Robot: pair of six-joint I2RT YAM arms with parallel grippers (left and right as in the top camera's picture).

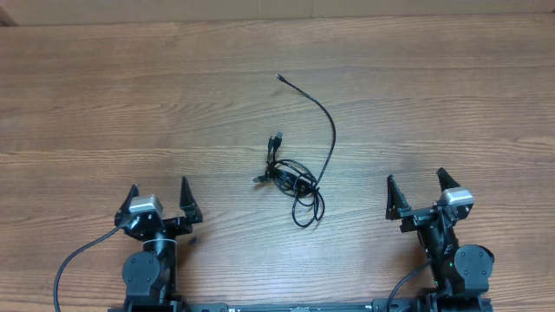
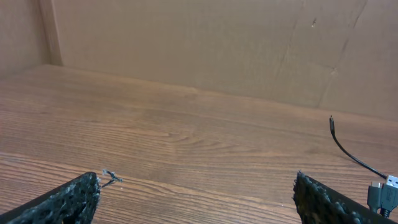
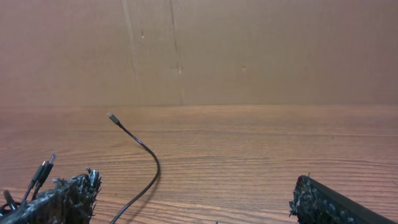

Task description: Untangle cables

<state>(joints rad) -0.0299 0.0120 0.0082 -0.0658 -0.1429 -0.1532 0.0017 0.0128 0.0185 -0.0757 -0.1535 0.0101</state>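
The cables (image 1: 293, 180) lie as a small black knot at the table's middle, with several plug ends sticking out. One long strand curves up from the knot to a plug end (image 1: 280, 77) far away. My left gripper (image 1: 158, 195) is open and empty at the front left, well left of the knot. My right gripper (image 1: 417, 186) is open and empty at the front right. The left wrist view shows the strand (image 2: 348, 152) and a plug (image 2: 388, 183) at its right edge. The right wrist view shows the strand (image 3: 146, 162) and plugs (image 3: 43, 171) at left.
A wooden table (image 1: 104, 104) spreads all around the knot. A brown cardboard wall (image 3: 249, 50) stands along the far edge. Thick black wires run from the arm bases at the front edge (image 1: 74, 260).
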